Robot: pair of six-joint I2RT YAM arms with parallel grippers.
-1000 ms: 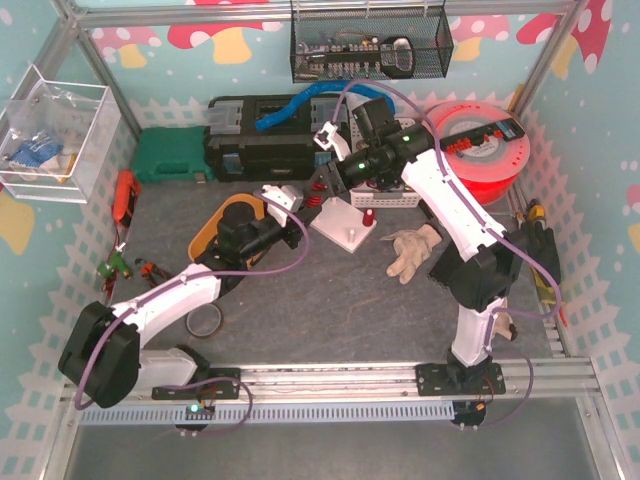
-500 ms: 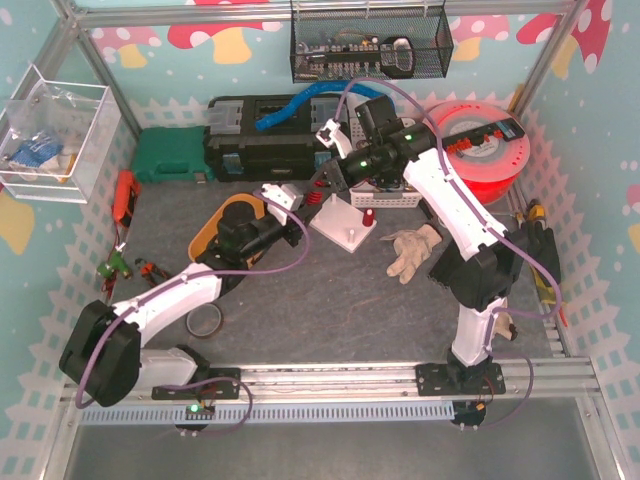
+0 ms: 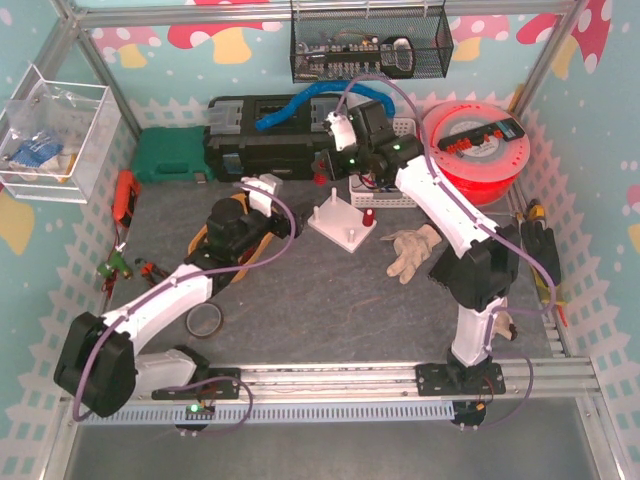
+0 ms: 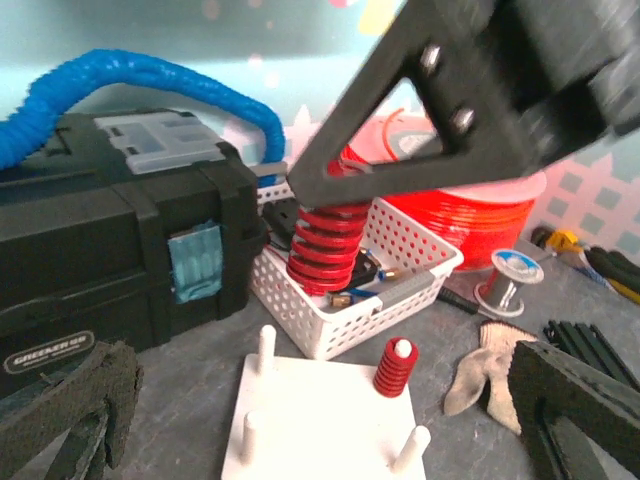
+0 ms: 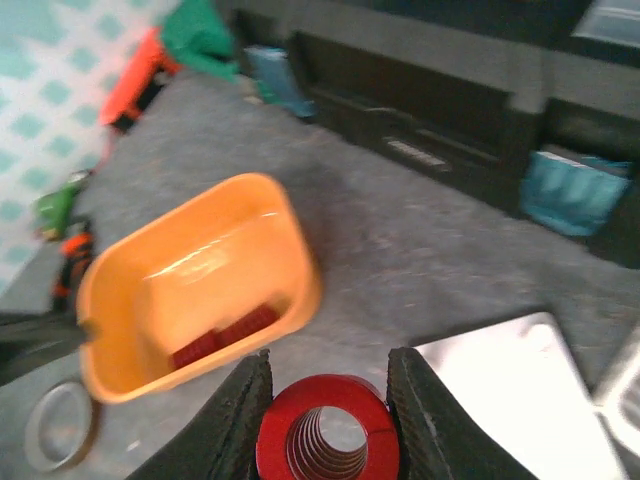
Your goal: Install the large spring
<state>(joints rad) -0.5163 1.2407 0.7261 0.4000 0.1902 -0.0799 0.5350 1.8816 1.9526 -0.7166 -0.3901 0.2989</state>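
Note:
The large red spring (image 5: 328, 440) sits upright between my right gripper's (image 5: 328, 362) two black fingers, which are shut on it. In the left wrist view it (image 4: 328, 238) hangs in front of a white basket, above and behind the white peg board (image 4: 320, 425). A small red spring (image 4: 395, 367) sits on the board's far right peg; three other pegs are bare. The board (image 3: 340, 228) lies mid-table, with my right gripper (image 3: 335, 172) just behind it. My left gripper (image 3: 275, 205) is open and holds nothing, left of the board, its pads (image 4: 70, 410) wide apart.
An orange bin (image 5: 190, 290) with small red springs lies left of the board, partly under my left arm. Behind stand a black toolbox (image 3: 260, 150), the white basket (image 3: 385, 195) and a red filament spool (image 3: 480, 150). A glove (image 3: 412, 250) lies right of the board, a tape ring (image 3: 205, 322) near left.
My left gripper has opened, let go of the large spring and drawn back to the left. My right gripper has shut on the spring and carried it toward the back.

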